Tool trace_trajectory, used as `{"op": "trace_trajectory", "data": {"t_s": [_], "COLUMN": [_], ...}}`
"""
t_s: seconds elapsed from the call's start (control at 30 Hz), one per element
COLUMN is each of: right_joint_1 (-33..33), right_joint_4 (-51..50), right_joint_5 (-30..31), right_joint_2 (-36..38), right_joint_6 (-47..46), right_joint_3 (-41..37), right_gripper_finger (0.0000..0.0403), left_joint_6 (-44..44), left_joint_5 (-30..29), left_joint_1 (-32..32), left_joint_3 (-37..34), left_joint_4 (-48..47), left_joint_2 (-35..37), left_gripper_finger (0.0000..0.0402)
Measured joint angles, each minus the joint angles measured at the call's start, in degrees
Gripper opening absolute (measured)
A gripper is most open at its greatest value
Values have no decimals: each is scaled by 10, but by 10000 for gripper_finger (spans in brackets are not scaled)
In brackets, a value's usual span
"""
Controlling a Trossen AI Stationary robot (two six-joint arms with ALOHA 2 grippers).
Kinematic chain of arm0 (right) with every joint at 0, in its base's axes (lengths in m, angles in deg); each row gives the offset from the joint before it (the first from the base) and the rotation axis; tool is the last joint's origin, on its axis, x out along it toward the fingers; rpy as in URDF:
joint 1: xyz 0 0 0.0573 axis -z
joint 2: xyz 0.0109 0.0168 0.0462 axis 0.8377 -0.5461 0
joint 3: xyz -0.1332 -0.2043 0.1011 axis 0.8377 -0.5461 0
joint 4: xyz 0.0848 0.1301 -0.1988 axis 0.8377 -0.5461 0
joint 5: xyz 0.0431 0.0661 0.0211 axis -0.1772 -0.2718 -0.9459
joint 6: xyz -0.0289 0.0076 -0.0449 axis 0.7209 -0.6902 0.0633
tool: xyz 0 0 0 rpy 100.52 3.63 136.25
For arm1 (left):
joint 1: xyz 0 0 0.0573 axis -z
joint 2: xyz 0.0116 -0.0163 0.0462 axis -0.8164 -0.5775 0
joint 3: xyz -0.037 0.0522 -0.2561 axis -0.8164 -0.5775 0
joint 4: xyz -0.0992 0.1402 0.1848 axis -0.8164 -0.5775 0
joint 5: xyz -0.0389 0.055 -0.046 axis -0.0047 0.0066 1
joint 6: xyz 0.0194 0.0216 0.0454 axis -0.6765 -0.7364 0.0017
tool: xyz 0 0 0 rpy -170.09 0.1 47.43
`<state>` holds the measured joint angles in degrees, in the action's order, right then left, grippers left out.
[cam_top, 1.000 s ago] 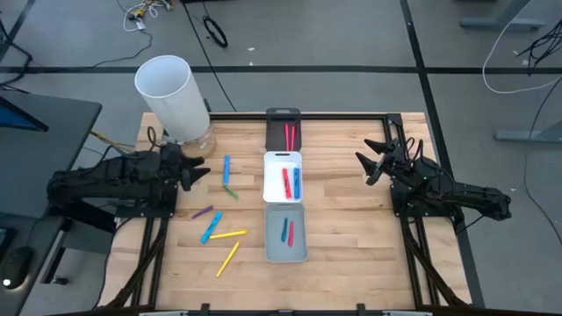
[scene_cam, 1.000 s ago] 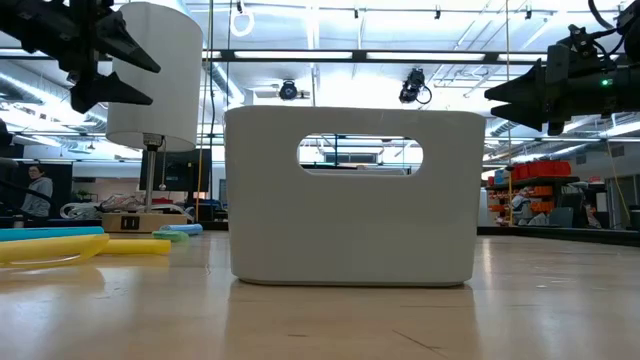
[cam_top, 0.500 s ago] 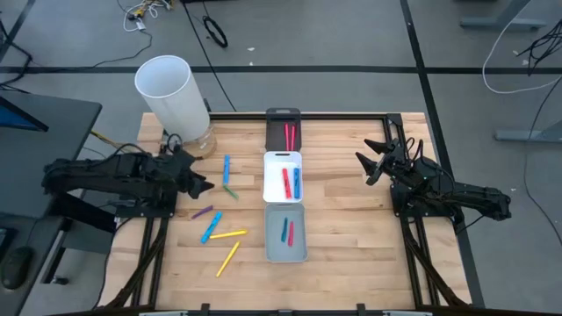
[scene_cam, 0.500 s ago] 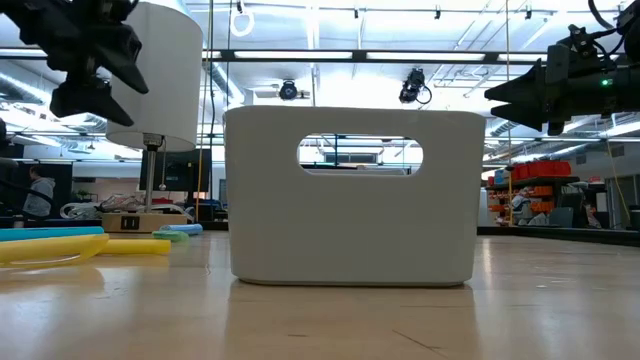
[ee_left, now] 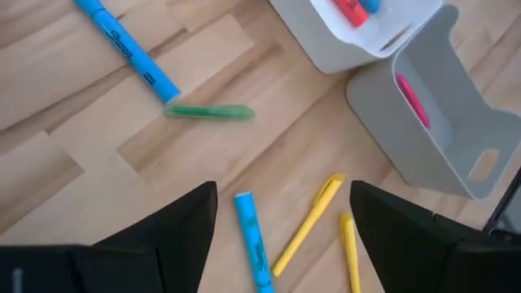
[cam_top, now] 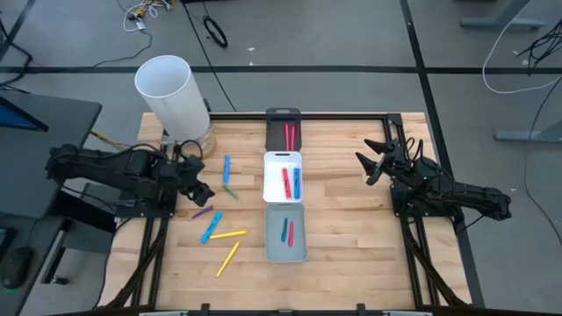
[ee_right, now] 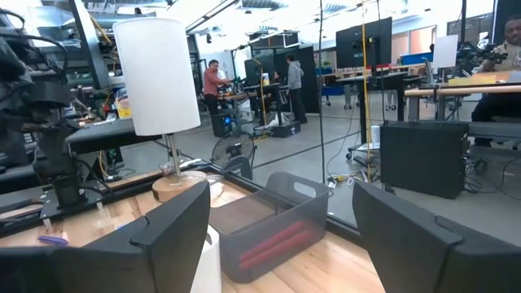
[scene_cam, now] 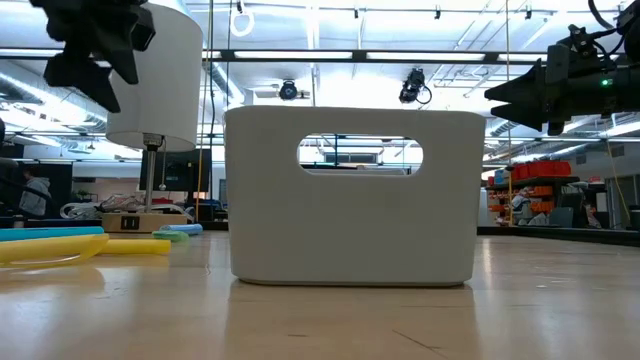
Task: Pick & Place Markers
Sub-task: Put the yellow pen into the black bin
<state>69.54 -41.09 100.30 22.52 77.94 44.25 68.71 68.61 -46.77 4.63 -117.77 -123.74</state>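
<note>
The left gripper [cam_top: 200, 191] has swung from beside the white cylinder's [cam_top: 172, 98] base toward the near side of the table, turning to point down over the loose markers [cam_top: 217, 219], fingers apart. In the low view it stays in the upper left corner.

The high view looks straight down on the tabletop [cam_top: 351, 219]; the low view faces level across it, close against the grey tray [scene_cam: 350, 200], which both show.
</note>
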Motion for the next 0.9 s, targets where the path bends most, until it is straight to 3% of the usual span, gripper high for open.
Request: {"op": "trace_trajectory", "data": {"t_s": [0.5, 0.9], "right_joint_1": [0, 0], "right_joint_4": [0, 0], "right_joint_5": [0, 0], "right_joint_2": [0, 0], "right_joint_6": [0, 0], "right_joint_3": [0, 0], "right_gripper_finger": [302, 302], "left_joint_6": [25, -26], "left_joint_5": [15, 11], "left_joint_1": [79, 146], "left_joint_3": [167, 299], "left_joint_4": [-158, -251], "left_joint_2": [-169, -284], "left_gripper_finger": [288, 288]}}
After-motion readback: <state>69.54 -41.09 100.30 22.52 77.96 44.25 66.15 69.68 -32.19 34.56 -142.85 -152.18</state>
